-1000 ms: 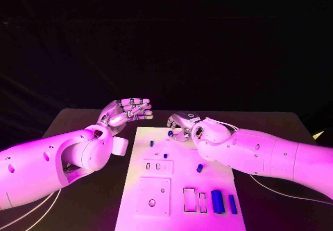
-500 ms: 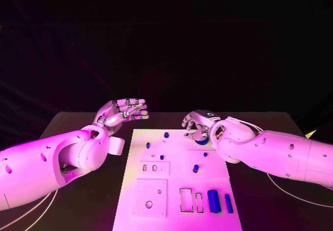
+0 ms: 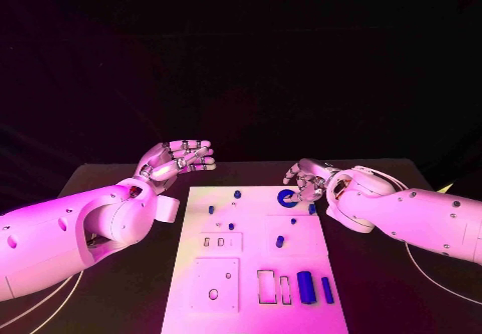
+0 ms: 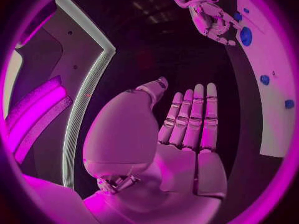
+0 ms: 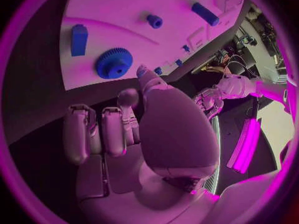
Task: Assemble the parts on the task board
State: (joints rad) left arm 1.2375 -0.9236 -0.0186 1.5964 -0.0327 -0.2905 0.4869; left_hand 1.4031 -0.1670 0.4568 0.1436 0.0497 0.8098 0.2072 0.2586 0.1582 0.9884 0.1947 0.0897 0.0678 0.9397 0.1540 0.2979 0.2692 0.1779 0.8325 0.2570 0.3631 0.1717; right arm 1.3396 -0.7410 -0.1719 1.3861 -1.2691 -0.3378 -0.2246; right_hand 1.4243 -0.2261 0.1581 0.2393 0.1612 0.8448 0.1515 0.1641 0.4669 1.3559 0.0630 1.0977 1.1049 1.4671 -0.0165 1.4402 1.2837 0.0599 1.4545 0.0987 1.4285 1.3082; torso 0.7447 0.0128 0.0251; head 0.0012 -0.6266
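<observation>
My right hand (image 3: pixel 306 182) hovers empty, fingers curled, beside the round blue toothed gear (image 3: pixel 288 197) at the white task board's (image 3: pixel 251 278) upper right; a careless reach could knock it off.

My left hand (image 3: pixel 181 160) idles open.

A black table (image 3: pixel 111 174) stands before a dark backdrop (image 3: pixel 241 69).

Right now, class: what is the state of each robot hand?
Left hand: open, raised beside the task board, holding nothing.
Right hand: fingers curled, holding nothing, beside the blue gear.
</observation>
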